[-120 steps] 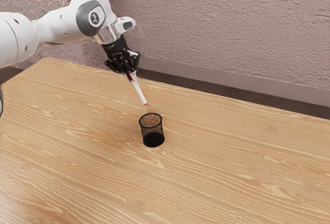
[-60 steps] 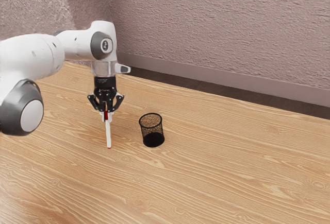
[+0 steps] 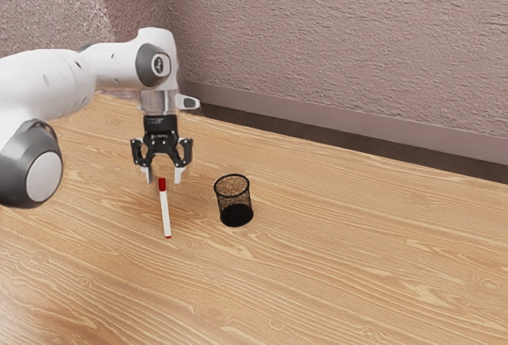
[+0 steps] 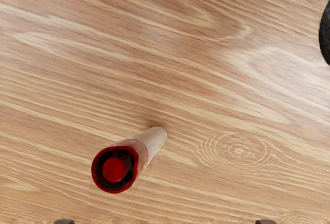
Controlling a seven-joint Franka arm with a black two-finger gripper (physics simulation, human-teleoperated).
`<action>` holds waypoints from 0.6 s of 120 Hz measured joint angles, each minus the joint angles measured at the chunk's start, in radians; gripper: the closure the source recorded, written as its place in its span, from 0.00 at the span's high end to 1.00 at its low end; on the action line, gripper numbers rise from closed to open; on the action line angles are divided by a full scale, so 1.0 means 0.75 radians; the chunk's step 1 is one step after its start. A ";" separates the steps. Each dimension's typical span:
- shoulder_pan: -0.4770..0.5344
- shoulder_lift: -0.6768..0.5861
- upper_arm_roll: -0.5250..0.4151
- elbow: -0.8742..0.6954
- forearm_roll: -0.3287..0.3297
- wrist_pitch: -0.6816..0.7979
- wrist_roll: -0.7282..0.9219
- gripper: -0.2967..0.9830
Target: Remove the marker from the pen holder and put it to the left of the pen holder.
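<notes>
In the exterior view my gripper [image 3: 164,175] points straight down with its fingers spread wide. Just beneath and between the fingertips is the red-capped end of the white marker [image 3: 165,211], which stands nearly upright, slightly tilted, touching neither finger. The black mesh pen holder [image 3: 235,201] stands upright a short way toward the exterior view's right, with nothing inside. From the wrist, the marker [image 4: 115,169] appears end-on, red cap toward the camera. Part of the dark pen holder [image 4: 326,34] shows at that picture's edge. Fingertips of my gripper [image 4: 165,223] peek in at the lower edge.
The wooden table [image 3: 349,258] extends around the marker and holder. Behind its far edge runs a textured wall [image 3: 341,44] with a pale baseboard [image 3: 317,118].
From above the holder, my hand swung toward the exterior view's left, turned downward and lowered the marker beside the holder. Since then the fingers have opened, letting it go, and the hand sits slightly higher.
</notes>
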 joint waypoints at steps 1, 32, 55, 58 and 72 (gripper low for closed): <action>0.000 -0.012 0.000 0.000 0.000 0.000 0.000 0.58; -0.003 -0.402 -0.038 -0.027 0.065 0.082 -0.006 0.71; -0.004 -0.479 -0.055 -0.043 0.090 0.155 -0.002 0.74; -0.004 -0.482 -0.054 -0.043 0.092 0.160 -0.001 0.75; -0.004 -0.516 -0.053 -0.045 0.132 0.174 0.010 0.76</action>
